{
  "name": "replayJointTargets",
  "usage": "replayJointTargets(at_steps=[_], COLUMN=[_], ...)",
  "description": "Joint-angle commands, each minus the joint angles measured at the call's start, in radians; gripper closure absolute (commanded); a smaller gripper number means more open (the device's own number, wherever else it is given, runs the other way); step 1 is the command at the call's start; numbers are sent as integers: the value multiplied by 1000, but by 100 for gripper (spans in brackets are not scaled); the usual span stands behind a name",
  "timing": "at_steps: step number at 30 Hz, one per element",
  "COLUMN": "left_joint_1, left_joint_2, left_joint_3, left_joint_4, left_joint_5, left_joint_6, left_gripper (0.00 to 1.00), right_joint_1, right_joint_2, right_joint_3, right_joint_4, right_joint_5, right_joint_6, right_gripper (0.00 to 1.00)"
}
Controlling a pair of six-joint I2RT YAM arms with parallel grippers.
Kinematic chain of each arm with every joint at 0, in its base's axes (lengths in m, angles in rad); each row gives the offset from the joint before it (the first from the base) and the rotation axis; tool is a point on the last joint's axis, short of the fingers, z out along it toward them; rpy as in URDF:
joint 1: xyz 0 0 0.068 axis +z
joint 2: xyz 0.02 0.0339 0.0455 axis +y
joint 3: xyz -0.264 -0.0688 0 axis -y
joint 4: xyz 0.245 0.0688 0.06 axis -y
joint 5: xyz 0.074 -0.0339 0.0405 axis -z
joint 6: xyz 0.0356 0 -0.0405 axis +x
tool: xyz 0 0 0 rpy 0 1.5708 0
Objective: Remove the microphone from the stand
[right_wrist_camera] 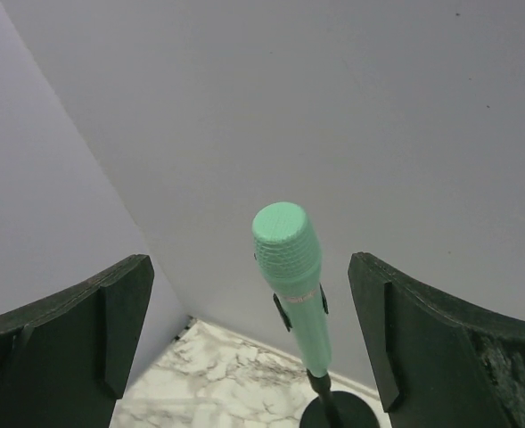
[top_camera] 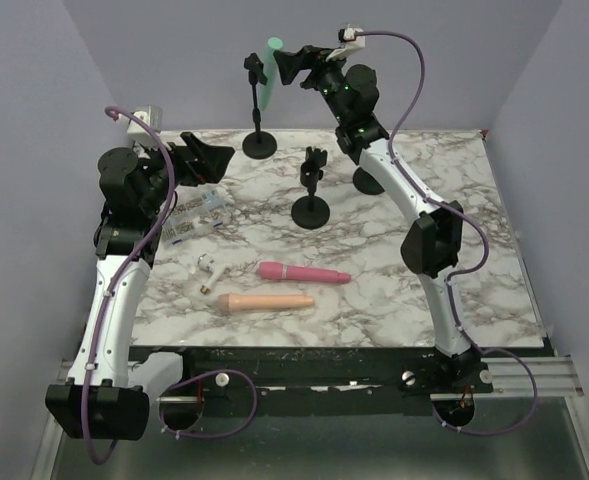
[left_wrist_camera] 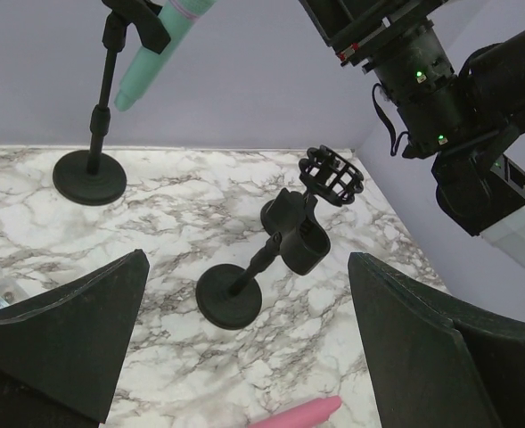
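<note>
A mint-green microphone (top_camera: 269, 72) sits clipped in a tall black stand (top_camera: 258, 142) at the back of the marble table. It also shows in the right wrist view (right_wrist_camera: 291, 278) and in the left wrist view (left_wrist_camera: 159, 49). My right gripper (top_camera: 292, 66) is open, raised level with the microphone's head, just to its right, not touching it. In the right wrist view the microphone stands between the open fingers (right_wrist_camera: 422, 357), further off. My left gripper (top_camera: 209, 160) is open and empty at the left, above the table.
A second, empty black stand (top_camera: 311, 205) stands mid-table, also in the left wrist view (left_wrist_camera: 271, 259). A pink microphone (top_camera: 302, 272) and a peach one (top_camera: 269, 301) lie near the front. A third stand's base (top_camera: 368, 181) sits behind my right arm. Small clear items (top_camera: 202, 215) lie at the left.
</note>
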Motion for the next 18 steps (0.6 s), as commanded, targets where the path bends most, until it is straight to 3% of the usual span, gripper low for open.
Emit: replayJointTargets(at_steps=[1,9,18], left_joint_1=[6,6,6], left_joint_2=[10,49,109], left_joint_3=[-10,-11,4], left_joint_4=[31,28,17], left_joint_5=[33,33,59], left_joint_6=[-7,-1,-2], left_gripper=[2,2,2], right_joint_1=[2,-35,-69], right_joint_2=[55,156,192], right_joint_3=[63,145,184], right_joint_4=[-45,-33,-20], right_joint_5=[-206,-276,-300], right_joint_6=[-191,-309,-264], right_gripper=[0,0,0])
